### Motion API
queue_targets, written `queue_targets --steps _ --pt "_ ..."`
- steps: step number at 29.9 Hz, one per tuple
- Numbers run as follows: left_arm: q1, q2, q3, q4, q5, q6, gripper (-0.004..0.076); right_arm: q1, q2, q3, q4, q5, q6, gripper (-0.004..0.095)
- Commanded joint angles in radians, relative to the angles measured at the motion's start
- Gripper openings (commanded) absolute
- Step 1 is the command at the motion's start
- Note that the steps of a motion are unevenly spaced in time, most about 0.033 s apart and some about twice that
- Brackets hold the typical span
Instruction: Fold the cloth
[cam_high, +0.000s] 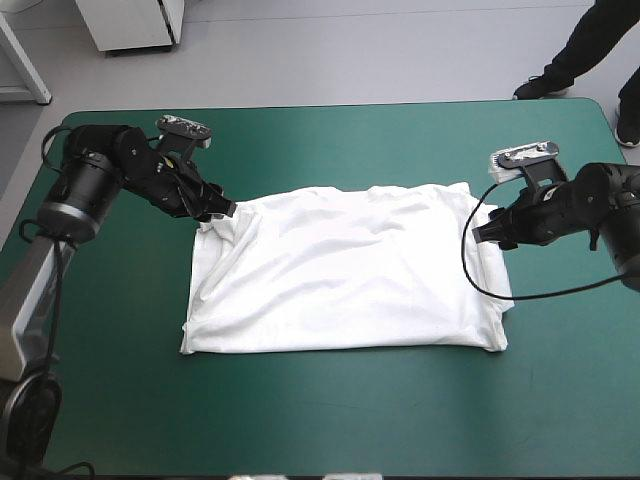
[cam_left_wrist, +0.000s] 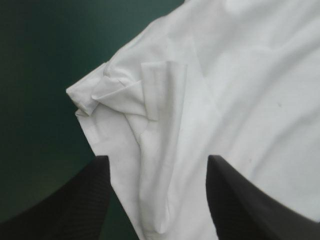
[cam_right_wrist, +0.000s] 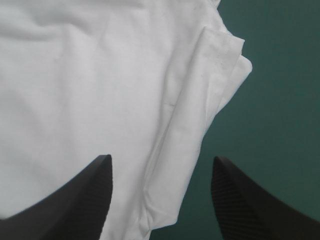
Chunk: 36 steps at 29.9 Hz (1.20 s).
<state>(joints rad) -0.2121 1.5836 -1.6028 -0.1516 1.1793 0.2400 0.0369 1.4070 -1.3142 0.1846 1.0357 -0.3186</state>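
Grippers, left (cam_high: 222, 212) and right (cam_high: 482, 233), stand released, black fingers (cam_left_wrist: 70, 205) astride opposite corners of the flat white short-sleeved T-shirt (cam_high: 340, 270), evidently poised to pinch for folding.

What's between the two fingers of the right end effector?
A folded side edge of the T-shirt lies between the open fingers of the right end effector, teal-green cover beside it; the right wrist view shows this.

One T-shirt (cam_high: 340, 275), one left end effector (cam_high: 224, 212), one right end effector (cam_high: 481, 235), one teal-green cover (cam_high: 330, 420)
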Motion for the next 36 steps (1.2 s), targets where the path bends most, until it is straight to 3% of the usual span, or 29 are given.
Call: queue_targets --steps 1,8,30,33,36 --pt "-0.002 -0.109 -0.034 -0.028 -0.040 -0.012 0.0424 0.000 0.049 -0.074 -0.025 -0.055 -0.005 0.0580" --pt "-0.002 -0.163 -0.034 -0.053 -0.035 -0.017 0.0423 -0.009 0.249 -0.210 -0.130 -0.058 0.047 0.0579" --pt "-0.002 -0.174 -0.034 -0.061 -0.026 -0.017 0.0423 -0.055 0.503 -0.255 -0.064 -0.060 0.036 0.0579" --pt "-0.002 -0.174 -0.034 -0.062 -0.021 -0.017 0.0423 -0.055 0.527 -0.255 -0.055 -0.058 0.036 0.0552" --pt "-0.002 -0.176 -0.034 -0.062 -0.012 -0.017 0.0423 -0.055 0.538 -0.255 -0.034 -0.058 0.036 0.0443"
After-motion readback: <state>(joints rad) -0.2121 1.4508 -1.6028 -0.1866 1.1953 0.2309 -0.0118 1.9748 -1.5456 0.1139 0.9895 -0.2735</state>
